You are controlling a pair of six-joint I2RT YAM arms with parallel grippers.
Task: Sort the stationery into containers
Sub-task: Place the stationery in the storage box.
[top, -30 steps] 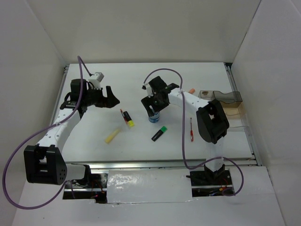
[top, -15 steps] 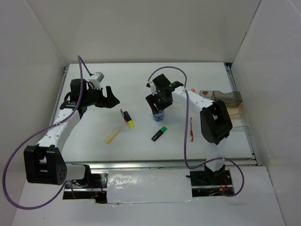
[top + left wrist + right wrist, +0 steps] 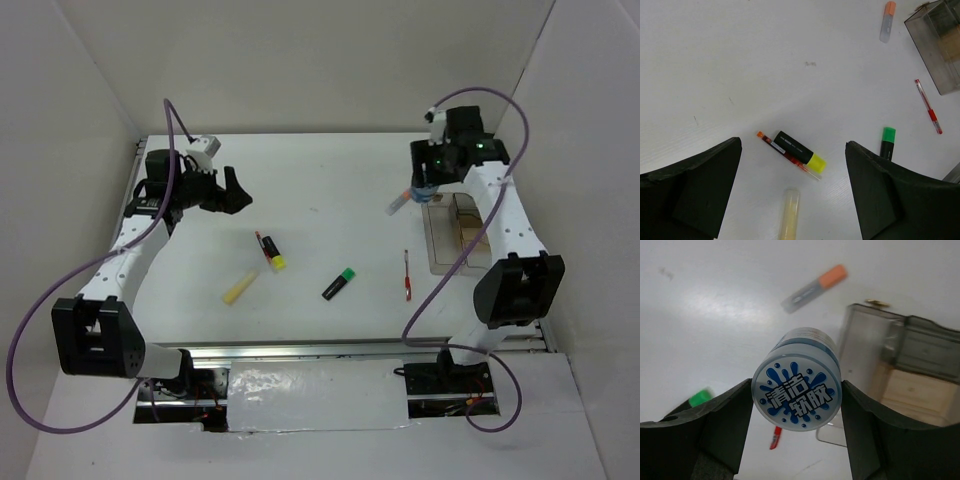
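Note:
My right gripper [image 3: 796, 390] is shut on the blue-topped round tub [image 3: 796, 385] and holds it in the air beside the left end of the smoky clear organiser [image 3: 900, 342], whose tan wood section [image 3: 917, 397] lies below. The orange-capped marker [image 3: 815, 286] lies just left of the organiser. My left gripper [image 3: 792, 167] hangs open over the left half of the table, with nothing between its fingers. Under it lie the yellow-capped highlighter [image 3: 799, 151], a thin red pen [image 3: 776, 146] against it, and the pale yellow stick [image 3: 789, 215]. The green-capped highlighter [image 3: 340, 283] lies mid-table.
Another thin red pen [image 3: 407, 275] lies left of the organiser [image 3: 445, 240] near the front. White walls close in the table [image 3: 320, 170] at the back and on both sides. The arm bases stand at the near edge.
My right arm has lifted the tub from the middle of the table and swung it right, to the organiser's left end. The left gripper has shifted slightly towards the back.

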